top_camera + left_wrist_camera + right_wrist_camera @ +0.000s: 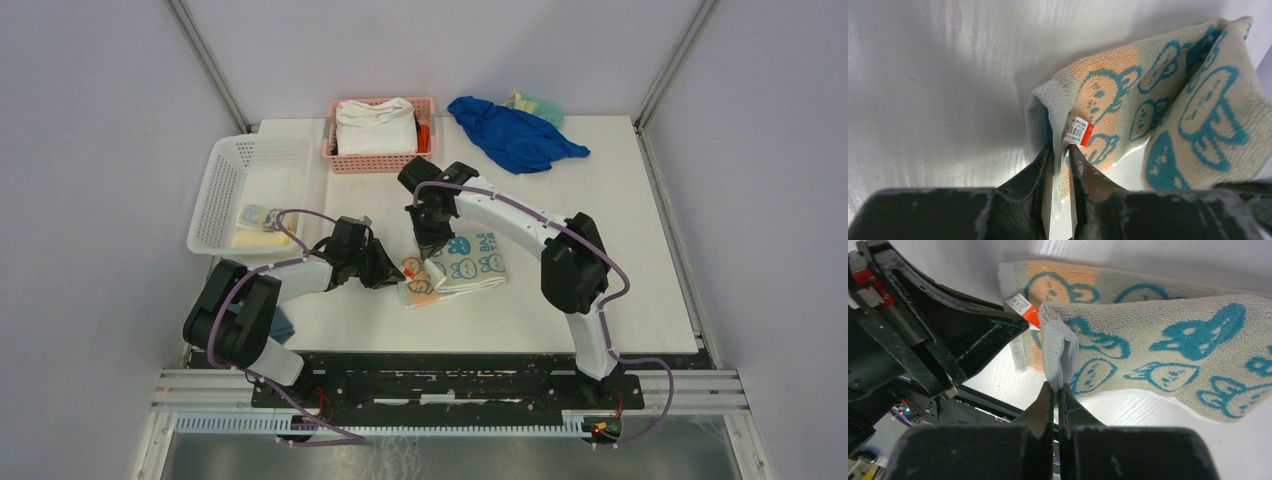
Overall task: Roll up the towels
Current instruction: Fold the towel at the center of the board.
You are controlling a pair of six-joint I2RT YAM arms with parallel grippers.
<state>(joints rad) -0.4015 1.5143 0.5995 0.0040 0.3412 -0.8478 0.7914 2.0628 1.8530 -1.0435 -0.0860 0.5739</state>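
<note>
Terry rabbit towel (475, 262) is lying nearward of the pink basket (380, 160); jaws of left gripper (1059, 152) and right gripper (1055, 390) are clamping shut on its hem. Shallow pinches could be slipping off mid-roll.

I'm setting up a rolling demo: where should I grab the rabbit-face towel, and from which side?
Take the rabbit towel by its white hemmed end, toward the left arm: that hem is thin and lifted clear. Come in low from that end, as the left fingers and right fingers pinch it.
</note>
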